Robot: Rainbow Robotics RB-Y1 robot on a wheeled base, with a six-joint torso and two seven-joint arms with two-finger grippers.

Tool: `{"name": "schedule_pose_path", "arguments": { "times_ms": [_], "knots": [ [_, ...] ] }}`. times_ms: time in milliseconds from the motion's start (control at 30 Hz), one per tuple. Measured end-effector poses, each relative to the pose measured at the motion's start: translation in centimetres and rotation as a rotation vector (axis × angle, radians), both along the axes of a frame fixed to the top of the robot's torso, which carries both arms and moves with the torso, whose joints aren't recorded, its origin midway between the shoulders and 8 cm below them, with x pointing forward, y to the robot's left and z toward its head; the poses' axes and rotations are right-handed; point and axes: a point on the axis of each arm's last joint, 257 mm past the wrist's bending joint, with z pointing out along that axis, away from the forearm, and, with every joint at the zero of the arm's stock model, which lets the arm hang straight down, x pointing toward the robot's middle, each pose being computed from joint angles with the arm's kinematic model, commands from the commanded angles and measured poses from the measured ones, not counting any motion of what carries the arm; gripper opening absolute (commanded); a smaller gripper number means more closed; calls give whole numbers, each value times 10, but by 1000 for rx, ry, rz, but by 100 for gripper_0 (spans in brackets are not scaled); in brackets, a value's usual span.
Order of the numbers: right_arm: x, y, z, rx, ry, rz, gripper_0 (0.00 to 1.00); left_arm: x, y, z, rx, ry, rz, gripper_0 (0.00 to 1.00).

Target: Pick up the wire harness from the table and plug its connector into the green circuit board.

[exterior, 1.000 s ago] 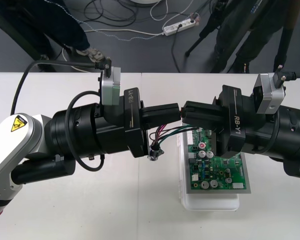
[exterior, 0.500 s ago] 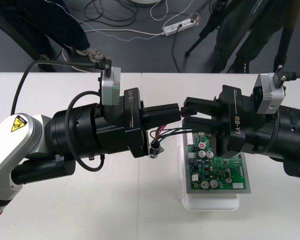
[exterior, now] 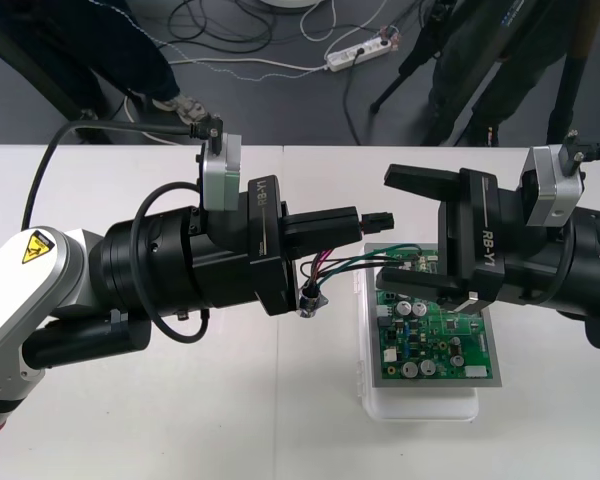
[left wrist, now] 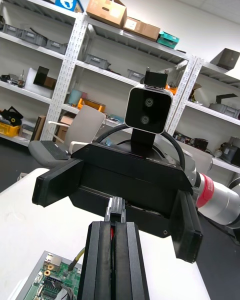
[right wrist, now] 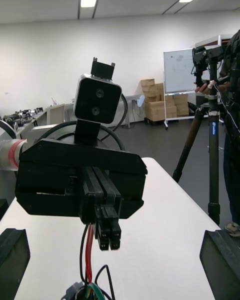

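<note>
we take the left gripper [exterior: 362, 222] to be clamped on the wire harness so its plug [exterior: 381, 218] juts past the fingertips, free to aim. the right gripper [exterior: 386, 230] (spread wide) faces it, not touching. the wires [exterior: 350, 262] sag beside the green circuit board [exterior: 435, 340], still unplugged.

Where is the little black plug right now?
In the front view, the black plug pokes out of the shut left gripper, up in the air facing the open right gripper, just past the far edge of the green circuit board.
</note>
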Motion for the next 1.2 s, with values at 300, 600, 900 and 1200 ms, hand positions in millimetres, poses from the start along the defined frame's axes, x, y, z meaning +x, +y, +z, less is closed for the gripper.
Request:
{"name": "schedule_pose_path", "arguments": {
  "times_ms": [300, 600, 900, 1200],
  "knots": [
    [3, -16, -13, -95, -12, -16, 100, 0, 5, -4, 19, 4, -3, 0],
    [3, -44, -54, -348, -41, -17, 100, -11, 15, -14, 47, 4, -42, 0],
    [0, -87, -94, -610, -20, -20, 100, -17, 36, -28, 80, -7, -43, 0],
    [7, -103, -90, -699, 36, -105, 100, -23, 48, -42, 109, -40, -38, 0]
  ]
}}
